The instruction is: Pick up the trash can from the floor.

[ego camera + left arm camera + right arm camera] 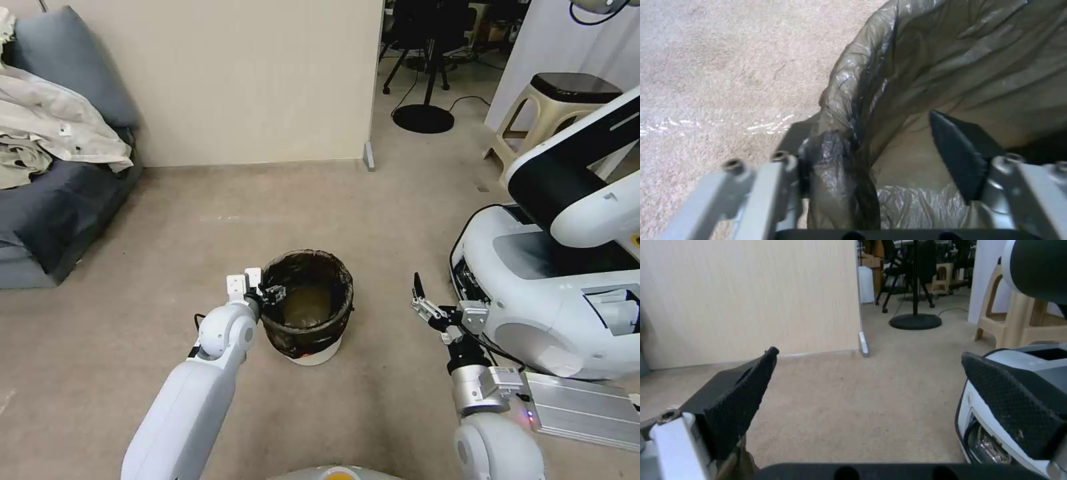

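The trash can (307, 308) stands upright on the floor (153, 267), a small white bin with a dark crinkly bag folded over its rim. My left gripper (268, 292) is at the can's left rim. In the left wrist view the left gripper (867, 128) is open and straddles the bagged rim (849, 100): one dark pad (958, 150) is inside the can, and the other finger sits outside against the bag. My right gripper (421, 298) hangs open with nothing in it to the right of the can, well apart from it, and the right wrist view has that gripper (869, 355) over bare floor.
A grey sofa (60, 193) with crumpled clothes fills the left side. A beige partition wall (253, 80) stands behind. Another white robot base (533, 293) and a silver box (587, 407) crowd the right. A beige stool (560, 107) and a black stand base (423, 119) are further back.
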